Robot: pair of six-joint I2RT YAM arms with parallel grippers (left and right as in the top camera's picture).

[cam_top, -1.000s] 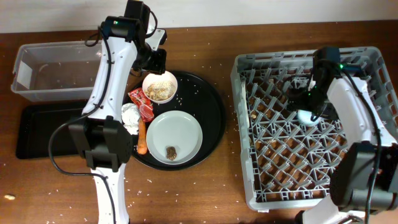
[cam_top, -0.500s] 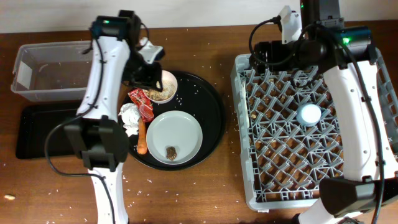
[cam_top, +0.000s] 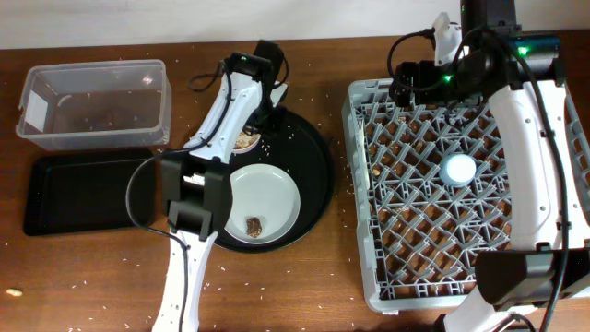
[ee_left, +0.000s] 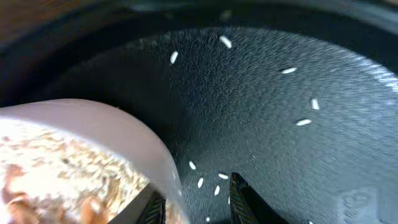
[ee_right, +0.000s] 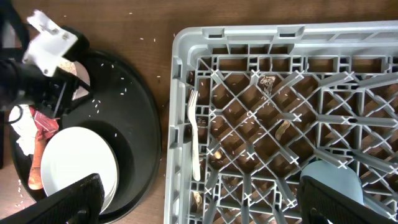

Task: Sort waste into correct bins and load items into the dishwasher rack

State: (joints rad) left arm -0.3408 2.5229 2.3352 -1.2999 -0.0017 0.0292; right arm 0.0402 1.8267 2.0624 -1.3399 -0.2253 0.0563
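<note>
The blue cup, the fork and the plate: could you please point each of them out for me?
Blue cup [cam_top: 458,169], overhead view, on its round top face.
Fork [ee_right: 194,140], right wrist view, on the middle of its handle.
Plate [cam_top: 269,189], overhead view, on the bare middle of its surface.

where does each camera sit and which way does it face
Overhead: fixed above the table, looking straight down on round black tray, grey plastic dishwasher rack, left arm and right arm.
Left wrist: low over the tray, facing the cream-white bowl's rim; two fingertips at bottom.
Right wrist: high, looking down on rack and tray; dark fingers in both bottom corners.
Shared: overhead and right wrist both show the light-blue cup in the rack.
</note>
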